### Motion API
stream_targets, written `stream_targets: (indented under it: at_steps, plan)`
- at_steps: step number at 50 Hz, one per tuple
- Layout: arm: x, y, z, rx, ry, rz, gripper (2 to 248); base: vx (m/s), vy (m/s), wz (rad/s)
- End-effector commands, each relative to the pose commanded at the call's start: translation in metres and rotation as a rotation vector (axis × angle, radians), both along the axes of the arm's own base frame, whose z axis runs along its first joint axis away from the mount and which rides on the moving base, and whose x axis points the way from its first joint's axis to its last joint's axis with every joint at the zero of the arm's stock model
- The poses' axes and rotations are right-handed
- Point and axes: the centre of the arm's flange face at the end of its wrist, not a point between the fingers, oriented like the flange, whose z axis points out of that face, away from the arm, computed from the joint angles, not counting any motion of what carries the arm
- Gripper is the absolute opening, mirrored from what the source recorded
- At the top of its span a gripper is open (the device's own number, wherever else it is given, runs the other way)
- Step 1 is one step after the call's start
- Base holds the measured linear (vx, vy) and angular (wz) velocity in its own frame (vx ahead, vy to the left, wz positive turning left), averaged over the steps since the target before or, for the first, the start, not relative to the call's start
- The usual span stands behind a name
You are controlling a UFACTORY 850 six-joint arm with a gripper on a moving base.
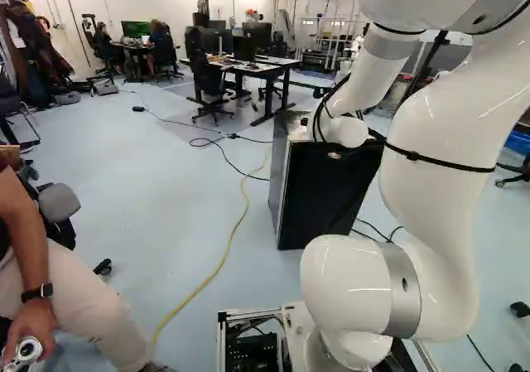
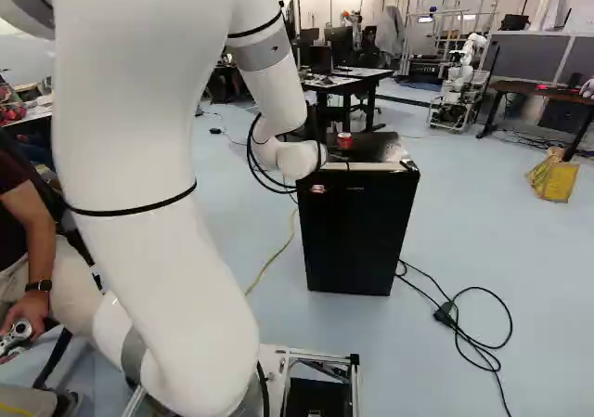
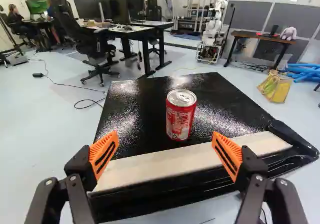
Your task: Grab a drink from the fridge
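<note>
OK so the red metal soda can (image 3: 179, 116) is a shiny cylinder, upright near the middle of the front edge of the mini fridge (image 3: 145, 104), just behind a smooth pale strip (image 3: 155, 163). Pebbly black top. The gripper's (image 2: 318, 188) released, 2 ribbed orange pads (image 3: 104, 153) spread wide; the wrist mostly hides it in both base views. Pale floor (image 3: 40, 134), desks (image 3: 265, 38) beyond.

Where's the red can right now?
In the wrist view, the red can stands upright on the black fridge, beyond the pale strip along its edge and ahead of the open tool.
</note>
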Motion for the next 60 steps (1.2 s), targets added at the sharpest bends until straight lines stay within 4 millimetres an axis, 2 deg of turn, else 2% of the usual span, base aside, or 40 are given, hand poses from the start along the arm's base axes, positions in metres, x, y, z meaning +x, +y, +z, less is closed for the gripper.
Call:
stream_targets:
  at_steps: [60]
  plan:
    - [0.057, -0.034, -0.008, -0.005, -0.024, -0.033, 247, 0.000, 0.000, 0.000]
